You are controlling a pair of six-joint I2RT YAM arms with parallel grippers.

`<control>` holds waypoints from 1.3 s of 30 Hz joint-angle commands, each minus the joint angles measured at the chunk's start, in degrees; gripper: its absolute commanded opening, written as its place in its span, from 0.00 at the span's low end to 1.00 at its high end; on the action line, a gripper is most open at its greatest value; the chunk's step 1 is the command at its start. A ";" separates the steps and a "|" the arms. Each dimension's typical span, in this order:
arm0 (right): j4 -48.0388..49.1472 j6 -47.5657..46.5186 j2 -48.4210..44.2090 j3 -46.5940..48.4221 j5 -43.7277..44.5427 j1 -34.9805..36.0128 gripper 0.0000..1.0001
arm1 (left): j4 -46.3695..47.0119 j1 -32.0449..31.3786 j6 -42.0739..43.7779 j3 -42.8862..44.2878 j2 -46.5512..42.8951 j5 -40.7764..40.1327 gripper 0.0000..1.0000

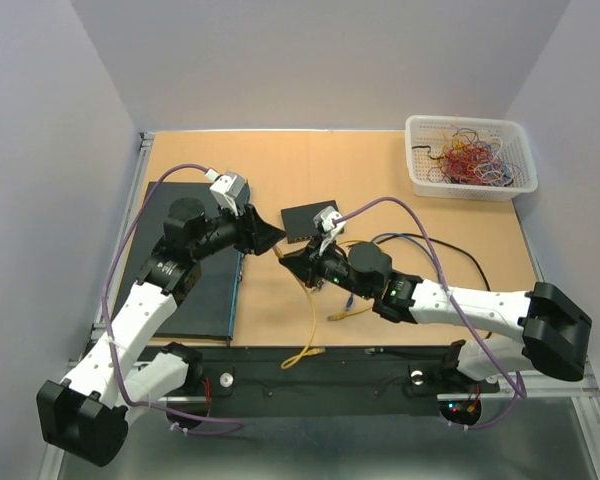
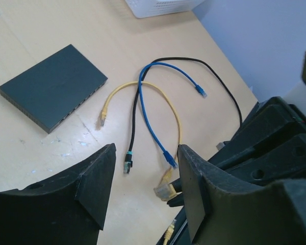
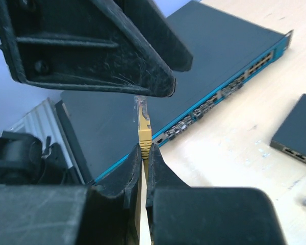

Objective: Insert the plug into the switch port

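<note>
Right gripper (image 3: 145,149) pinched tight on the yellow clear-tipped network plug (image 3: 143,121). The plug sticks up out of the fingertips, held above the wooden tabletop (image 1: 380,170) a bit left of its middle. Yellow cable (image 1: 311,318) runs from that gripper toward the near edge. Left gripper (image 2: 145,171) has its jaws apart with nothing between them; one finger (image 3: 143,76) sits just over the plug tip, touching or not cannot tell. Long flat dark switch with teal port face (image 3: 209,56) lies along the left edge of the tabletop, ports facing the middle; plug near them, not in. Small dark grey box (image 2: 53,87) lies mid-table toward the far edge. Blue cable (image 2: 152,131) and black cable (image 2: 133,122) lie loose right of centre. White plastic basket of coloured wires (image 1: 470,158) sits in the far right corner.
</note>
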 commanded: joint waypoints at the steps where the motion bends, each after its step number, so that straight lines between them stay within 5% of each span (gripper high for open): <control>1: 6.21 2.18 -1.77 0.04 -8.17 -1.15 0.01 | 4.87 -0.46 0.63 -0.35 -3.57 6.40 0.63; 6: 12.97 12.98 -2.46 -2.68 -19.80 -9.06 0.01 | 9.17 -0.46 -0.33 -2.10 -9.81 8.16 0.67; 28: -0.56 -1.41 5.61 8.48 5.25 -0.02 0.01 | 0.04 -1.16 -1.74 0.97 -2.79 -11.61 0.67; 34: 0.06 -2.29 6.32 8.74 7.79 0.34 0.01 | -2.06 -1.16 -1.30 1.32 -1.38 -13.37 0.50; 39: 0.49 -2.64 6.67 9.18 8.59 0.42 0.01 | -2.07 -1.16 -1.13 1.41 -0.50 -12.76 0.47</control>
